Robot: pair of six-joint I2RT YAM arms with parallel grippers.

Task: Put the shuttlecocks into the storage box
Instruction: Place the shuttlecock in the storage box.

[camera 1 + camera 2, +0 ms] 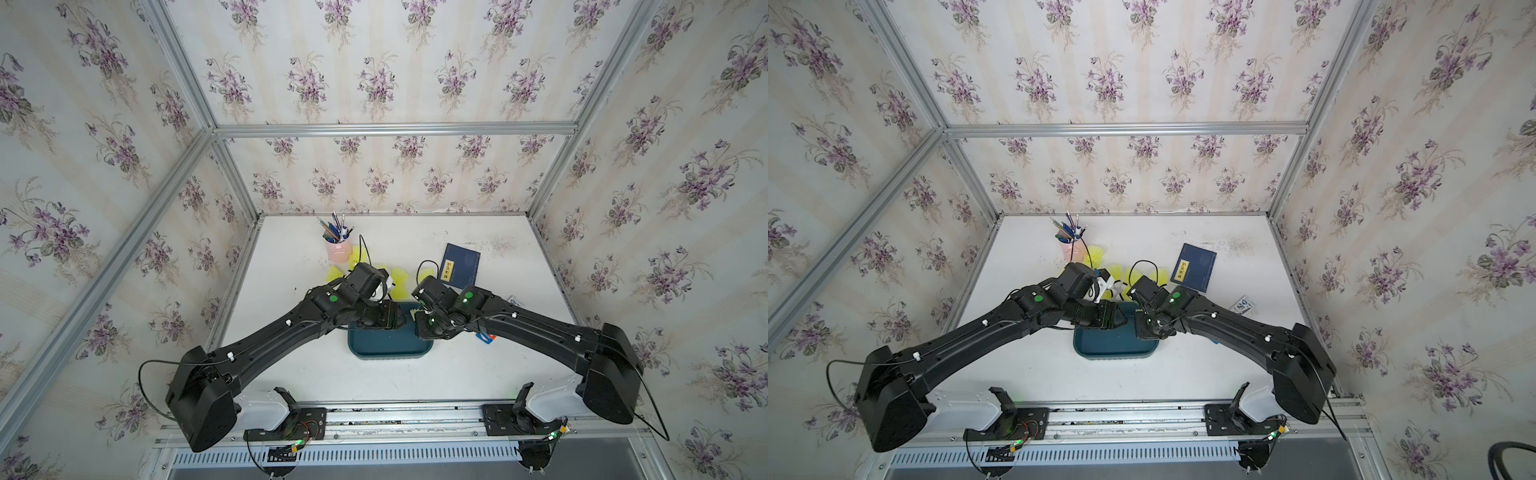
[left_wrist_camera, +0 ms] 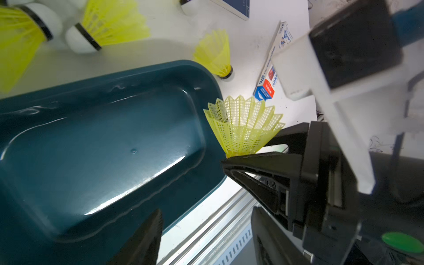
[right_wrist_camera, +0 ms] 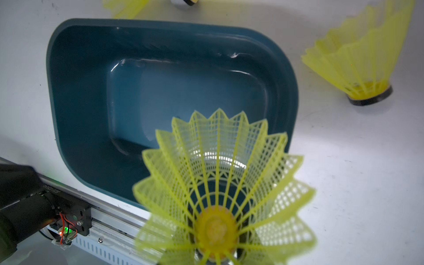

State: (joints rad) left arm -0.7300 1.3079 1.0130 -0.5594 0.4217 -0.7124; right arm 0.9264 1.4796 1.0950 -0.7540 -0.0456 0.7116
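Observation:
The storage box (image 1: 386, 349), a dark teal tray, sits at the table's front middle and shows bare inside in both wrist views (image 2: 103, 137) (image 3: 160, 91). My right gripper (image 2: 247, 152) is shut on a yellow-green shuttlecock (image 3: 218, 183) by its base, skirt outward, at the box's right end near the rim. My left gripper (image 2: 206, 241) stands open and holds nothing over the box's left part. Loose shuttlecocks lie on the table behind the box (image 1: 401, 282) (image 2: 110, 25) and one stands upright near its far corner (image 2: 215, 52) (image 3: 358, 62).
A pink pen cup (image 1: 338, 249) stands at the back left, a navy book (image 1: 459, 266) at the back right. A small blue-and-red card pack (image 2: 270, 75) lies right of the box, under the right arm. The metal rail (image 1: 395, 419) runs along the front edge.

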